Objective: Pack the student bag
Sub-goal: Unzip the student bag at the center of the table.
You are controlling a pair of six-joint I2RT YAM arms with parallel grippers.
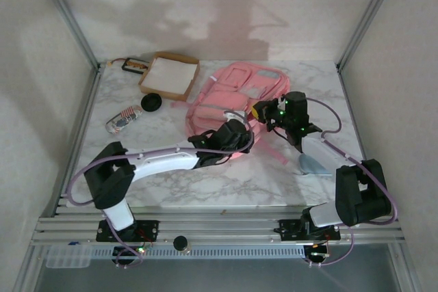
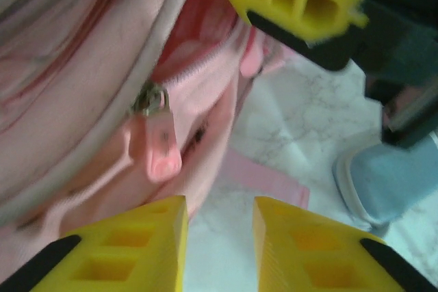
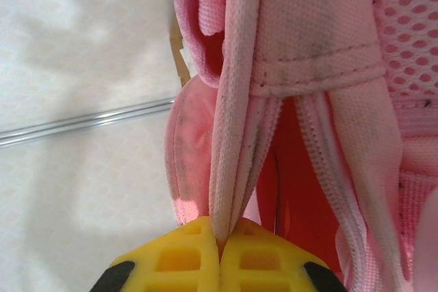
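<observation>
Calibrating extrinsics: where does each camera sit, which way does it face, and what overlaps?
Top: above and behind the bases, looking down at the table; both arms show, meeting at the backpack.
Left wrist: on the left arm, looking past its open left gripper at a zip pull.
Right wrist: on the right arm, looking along the right gripper, shut on a backpack edge.
Shared: top and left wrist both show the right gripper and backpack.

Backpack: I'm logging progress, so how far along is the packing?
Done: the backpack is partly unzipped. In hand: the right end effector pinches its edge; the left end effector stands open by the zip pull. Left, likely: the blue item, black disc and striped item lie on the table.
</observation>
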